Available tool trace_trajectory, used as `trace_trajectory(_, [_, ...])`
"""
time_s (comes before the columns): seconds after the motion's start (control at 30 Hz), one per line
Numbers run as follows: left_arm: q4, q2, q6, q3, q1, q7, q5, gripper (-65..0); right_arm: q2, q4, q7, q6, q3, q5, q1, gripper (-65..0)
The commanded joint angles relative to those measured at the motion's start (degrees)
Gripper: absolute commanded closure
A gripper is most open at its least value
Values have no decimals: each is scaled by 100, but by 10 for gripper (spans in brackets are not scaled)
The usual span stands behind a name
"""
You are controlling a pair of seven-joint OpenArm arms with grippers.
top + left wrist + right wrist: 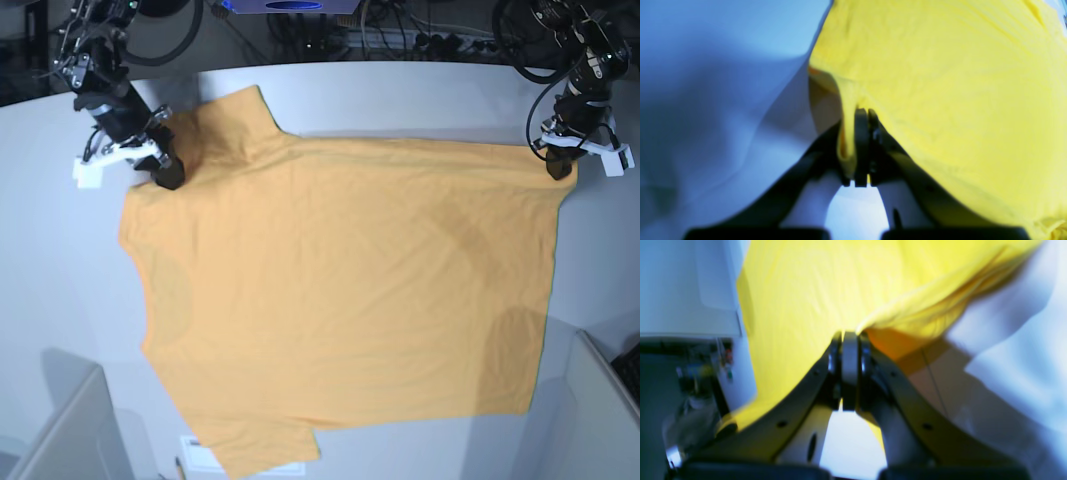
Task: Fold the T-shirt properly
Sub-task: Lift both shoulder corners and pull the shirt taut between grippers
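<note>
From where I'm driving this, the big plain yellow-orange cotton T-shirt [340,300] is held up by its far side over the pale grey table [400,100], covering most of it. My left gripper [862,113] is clamped tight on a pinch of the fabric at the shirt's far corner on the base view's right. My right gripper [850,336] is closed just as hard on the edge over by the sleeve on that view's left. Both wrist views are blurry, but cloth clearly sits between the jaws.
</note>
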Motion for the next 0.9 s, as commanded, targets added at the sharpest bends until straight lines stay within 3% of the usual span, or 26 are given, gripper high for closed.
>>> trace_trajectory(0.0, [89, -76, -11, -24, -92, 16, -76, 0, 22, 108, -28, -38, 24, 124, 55, 0])
trace_trajectory(0.17, [81, -76, -3, -77, -523, 622, -67, 0, 31, 99, -54, -197, -2, 124, 565, 0])
trace_trajectory(0.23, [81, -67, 68, -51, -646, 622, -67, 0, 31, 81, -230, -249, 16, 124, 811, 0])
trace_trajectory(0.37, [72, -76, 560, -24, -927, 622, -67, 0, 31, 55, -450, -487, 16, 98, 1330, 0])
trace_trajectory(0.87, [-1001, -173, 657, -24, -1885, 622, -67, 0, 163, -1879, -459, -487, -28, 89, 2886, 0])
